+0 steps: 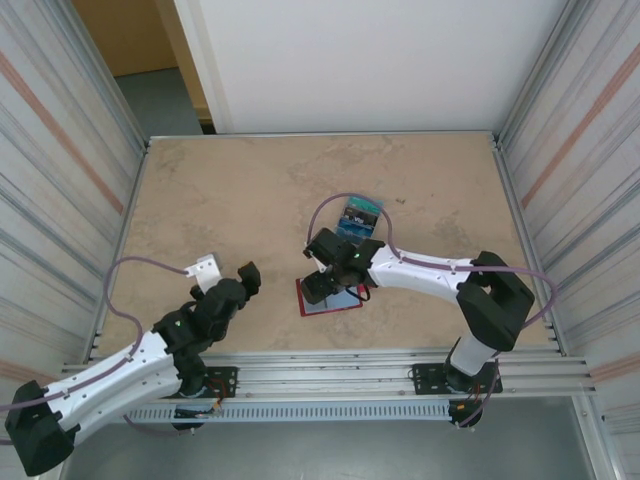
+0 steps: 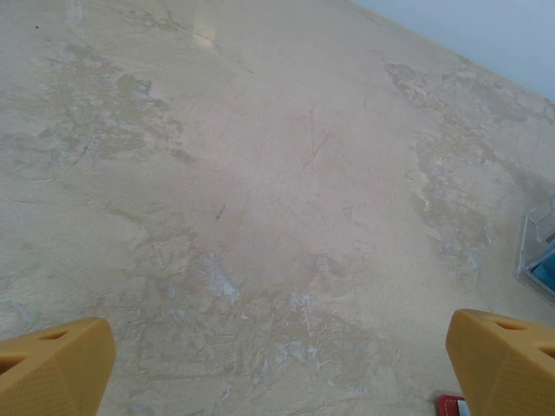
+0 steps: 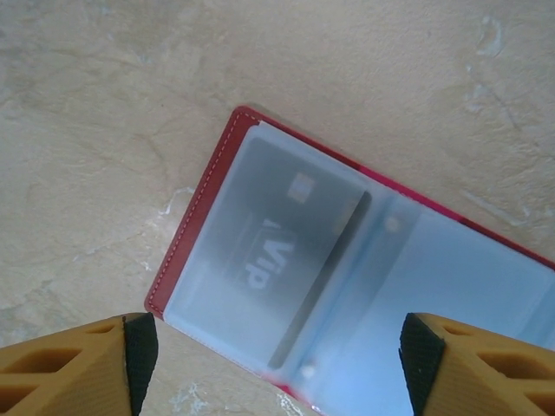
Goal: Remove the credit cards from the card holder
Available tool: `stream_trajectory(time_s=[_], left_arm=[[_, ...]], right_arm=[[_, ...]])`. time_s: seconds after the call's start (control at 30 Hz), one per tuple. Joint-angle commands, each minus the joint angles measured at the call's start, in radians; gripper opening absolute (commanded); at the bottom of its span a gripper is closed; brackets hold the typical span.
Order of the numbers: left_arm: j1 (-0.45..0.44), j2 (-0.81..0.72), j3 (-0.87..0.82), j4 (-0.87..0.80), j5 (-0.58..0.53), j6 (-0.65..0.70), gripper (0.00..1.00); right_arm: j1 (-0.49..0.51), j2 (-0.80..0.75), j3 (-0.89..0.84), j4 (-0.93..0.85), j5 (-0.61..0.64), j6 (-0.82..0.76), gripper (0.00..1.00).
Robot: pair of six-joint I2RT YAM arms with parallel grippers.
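The red card holder [image 3: 178, 251] lies spread open on the table, its grey-blue pockets facing up. A dark credit card [image 3: 295, 251] marked VIP sits inside the left pocket. My right gripper [image 3: 277, 368] hangs just above the holder's lower edge, open, with nothing between its pads. From above, the right gripper [image 1: 322, 275] covers part of the card holder [image 1: 340, 302]. Blue and teal credit cards [image 1: 358, 218] lie in a clear plastic tray on the table just beyond it. My left gripper [image 1: 228, 272] hovers open to the left of the holder, over bare table; its fingers [image 2: 52, 368] are wide apart.
Metal walls close in the table [image 1: 250, 190] on the left, right and back, and a rail runs along the near edge. A red corner of the card holder [image 2: 451, 406] and the edge of the clear plastic tray show at the right of the left wrist view.
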Motion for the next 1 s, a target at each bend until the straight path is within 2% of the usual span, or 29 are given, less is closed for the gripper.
stream_trajectory(time_s=[0.0, 0.3, 0.63, 0.97], left_arm=[[0.012, -0.012, -0.012, -0.026, -0.044, -0.023, 0.99], [0.013, 0.009, -0.018, -0.014, -0.027, -0.03, 0.99], [0.019, 0.021, -0.016, -0.013, -0.018, -0.035, 0.99], [0.031, 0.031, -0.011, -0.012, 0.002, -0.035, 0.99]], right_arm=[[0.016, 0.027, 0.046, -0.019, 0.015, 0.034, 0.73], [0.031, 0.059, 0.065, -0.033, 0.021, 0.044, 0.72], [0.057, 0.109, 0.088, -0.045, 0.033, 0.042, 0.61], [0.098, 0.191, 0.139, -0.094, 0.105, 0.025, 0.63]])
